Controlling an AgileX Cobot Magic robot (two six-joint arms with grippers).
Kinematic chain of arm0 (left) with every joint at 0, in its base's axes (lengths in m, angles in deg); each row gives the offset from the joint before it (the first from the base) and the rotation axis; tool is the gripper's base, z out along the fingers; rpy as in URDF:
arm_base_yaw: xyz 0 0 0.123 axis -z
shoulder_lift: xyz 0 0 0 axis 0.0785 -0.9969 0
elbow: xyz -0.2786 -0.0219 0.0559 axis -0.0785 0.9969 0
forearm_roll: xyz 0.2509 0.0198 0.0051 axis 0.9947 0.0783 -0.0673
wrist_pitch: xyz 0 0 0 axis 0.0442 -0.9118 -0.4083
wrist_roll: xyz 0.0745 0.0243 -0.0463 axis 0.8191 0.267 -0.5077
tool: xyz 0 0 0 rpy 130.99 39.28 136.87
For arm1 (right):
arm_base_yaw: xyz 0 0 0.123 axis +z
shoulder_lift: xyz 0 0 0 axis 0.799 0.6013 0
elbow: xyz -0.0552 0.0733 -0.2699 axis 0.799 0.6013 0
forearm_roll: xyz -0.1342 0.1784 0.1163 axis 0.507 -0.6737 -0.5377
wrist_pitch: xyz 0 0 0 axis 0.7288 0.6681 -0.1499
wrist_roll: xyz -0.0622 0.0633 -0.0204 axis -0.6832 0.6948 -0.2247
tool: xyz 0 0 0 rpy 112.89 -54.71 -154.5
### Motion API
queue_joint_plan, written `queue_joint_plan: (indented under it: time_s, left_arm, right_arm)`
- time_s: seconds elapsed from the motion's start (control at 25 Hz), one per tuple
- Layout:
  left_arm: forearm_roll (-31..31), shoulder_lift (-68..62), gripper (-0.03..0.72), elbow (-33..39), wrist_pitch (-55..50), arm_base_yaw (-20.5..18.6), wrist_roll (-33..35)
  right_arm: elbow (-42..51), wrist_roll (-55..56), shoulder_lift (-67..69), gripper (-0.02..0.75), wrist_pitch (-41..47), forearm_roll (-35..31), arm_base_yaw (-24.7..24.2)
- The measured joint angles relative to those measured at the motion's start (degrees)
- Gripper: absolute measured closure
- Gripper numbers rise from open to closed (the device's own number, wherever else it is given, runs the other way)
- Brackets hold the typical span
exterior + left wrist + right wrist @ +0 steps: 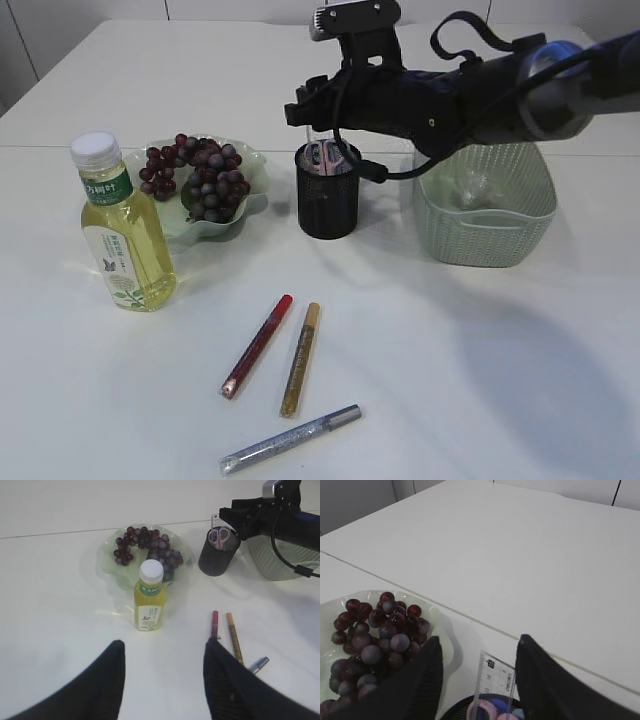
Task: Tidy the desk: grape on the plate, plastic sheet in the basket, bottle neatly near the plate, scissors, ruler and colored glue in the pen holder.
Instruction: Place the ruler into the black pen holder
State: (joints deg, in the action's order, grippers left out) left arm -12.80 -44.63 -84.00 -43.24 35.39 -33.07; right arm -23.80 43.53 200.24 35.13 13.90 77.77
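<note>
In the pen holder (327, 200), ruler (494, 686) upright; long axis vertical

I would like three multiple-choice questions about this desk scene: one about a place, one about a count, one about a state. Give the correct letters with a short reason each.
1. Where is the grape bunch?
A. on the plate
B. in the basket
C. on the bare table

2. How many glue pens lie on the table?
A. one
B. three
C. five

3. What is the state of the ruler?
A. flat on the table
B. upright in the pen holder, between the open fingers of the right gripper
C. lying in the basket

Answers:
1 A, the grapes fill the green plate.
2 B, the red pen, gold pen and silver pen lie there.
3 B, it stands beside the scissors in the holder.
</note>
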Motion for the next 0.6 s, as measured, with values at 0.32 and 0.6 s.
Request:
queue_joint_plan:
  time_s: [0.32,0.6]
  left_arm:
    - [-0.57,0.00,0.316,0.00,0.00,0.00,0.70]
    - [-0.03,0.00,0.316,0.00,0.11,0.00,3.11]
  right_arm:
    - [-0.53,0.93,-7.95,0.354,15.32,-0.93,0.00]
    - [-5.04,1.28,-17.04,0.353,49.54,-5.82,0.00]
